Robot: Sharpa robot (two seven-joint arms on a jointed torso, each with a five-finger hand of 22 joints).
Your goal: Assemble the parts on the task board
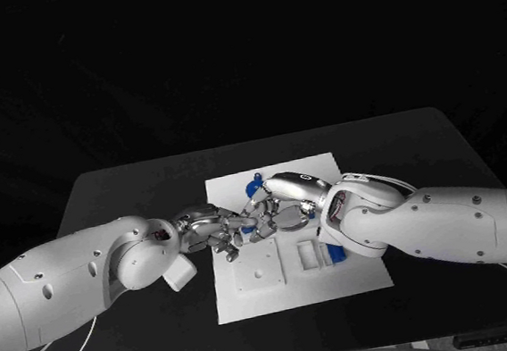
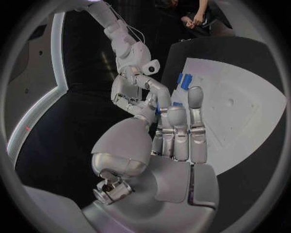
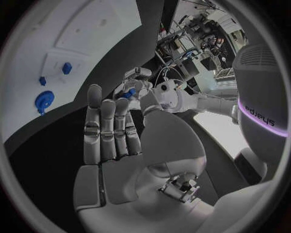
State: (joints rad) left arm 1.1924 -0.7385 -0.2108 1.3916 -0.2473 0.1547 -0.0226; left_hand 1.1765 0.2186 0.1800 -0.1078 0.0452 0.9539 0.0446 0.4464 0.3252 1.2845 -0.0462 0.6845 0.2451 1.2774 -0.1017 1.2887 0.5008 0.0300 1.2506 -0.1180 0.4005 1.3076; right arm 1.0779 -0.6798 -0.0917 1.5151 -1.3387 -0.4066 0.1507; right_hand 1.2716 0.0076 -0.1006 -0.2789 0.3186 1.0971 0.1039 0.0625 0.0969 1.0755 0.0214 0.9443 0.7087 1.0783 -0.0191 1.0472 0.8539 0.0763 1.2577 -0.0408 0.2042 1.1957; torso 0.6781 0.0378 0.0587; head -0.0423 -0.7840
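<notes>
The white task board (image 1: 300, 287) lies in the middle of the table. Above its left part my left hand (image 1: 211, 230) and right hand (image 1: 281, 209) meet fingertip to fingertip. A small blue part (image 1: 248, 223) sits between them, pinched by the thumb and a finger of each hand. The left wrist view shows this part (image 2: 159, 108) between my left hand (image 2: 179, 133) and the right hand (image 2: 135, 94). In the right wrist view the part (image 3: 128, 92) is at the tips of my right hand (image 3: 112, 128), against the left hand (image 3: 138, 80).
A blue part (image 1: 254, 178) stands at the board's far edge, and another (image 1: 336, 255) lies beside a white block (image 1: 308, 255) under my right forearm. A round blue part (image 3: 43, 101) and two smaller ones (image 3: 67, 68) sit on the board. Bare black table (image 1: 126, 191) surrounds the board.
</notes>
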